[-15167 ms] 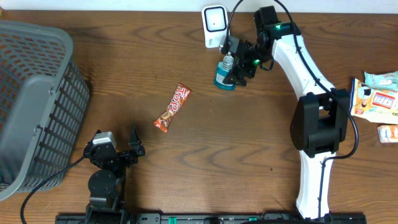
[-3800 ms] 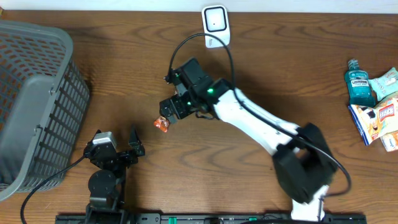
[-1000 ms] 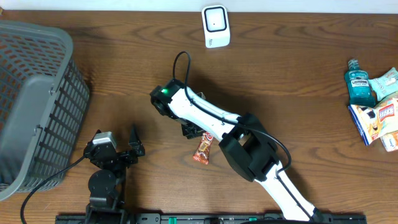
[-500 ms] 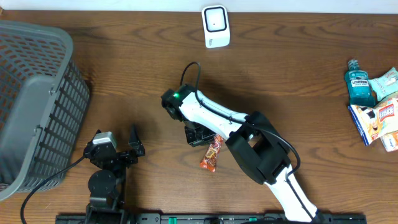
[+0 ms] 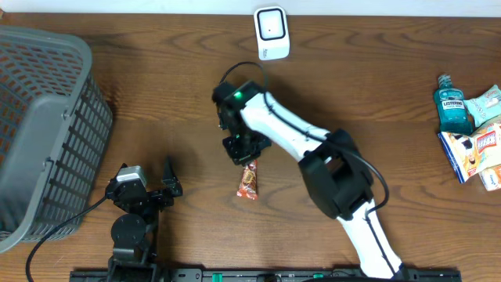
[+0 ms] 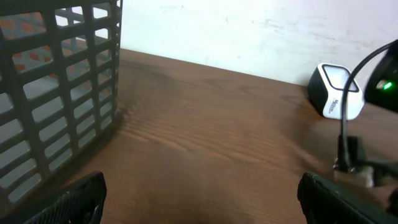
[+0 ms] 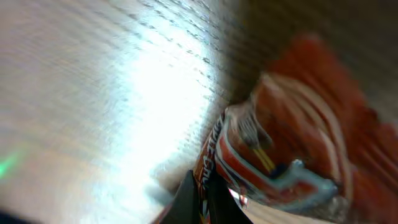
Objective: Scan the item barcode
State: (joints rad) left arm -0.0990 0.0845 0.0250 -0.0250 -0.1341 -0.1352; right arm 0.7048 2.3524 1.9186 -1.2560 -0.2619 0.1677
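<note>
The orange-and-red wrapped chocolate bar (image 5: 249,181) is found just beneath the right fingers (image 5: 244,156), its upper end tucked between them and the rest trailing toward the near edge of the brown wooden bench (image 5: 156,78). The right fingers are clenched, and by the look of it they are pinched on that crimped end of the wrapper. In the right wrist view the wrapper fills the picture at very close range but is blurred, so the exact bite cannot be made out.

The step in hand is judged to be the shifting of the bar on the bench, to let go and grip it anew before taking it to the white barcode scanner (image 5: 272,33), which stands well beyond the fingers, at the far edge of the bench. A grip on a thin wrapper end is likely to let the bar swing or slip, so a new grip is advised before the lift. The bar should be turned so that the printed code faces the scanner's window and is not hidden by the fingers. Which face carries the code cannot be told from these views. The bar should then be held flat and close in front of the window.

The right arm is seen reaching in from the near edge, bent sharply at the elbow, with the forearm laid across the middle of the bench and the wrist pointed down over the bar. The left fingers (image 5: 171,180) are spread wide with nothing between them, the left arm being folded low beside the grey plastic mesh basket (image 5: 39,117).
</note>
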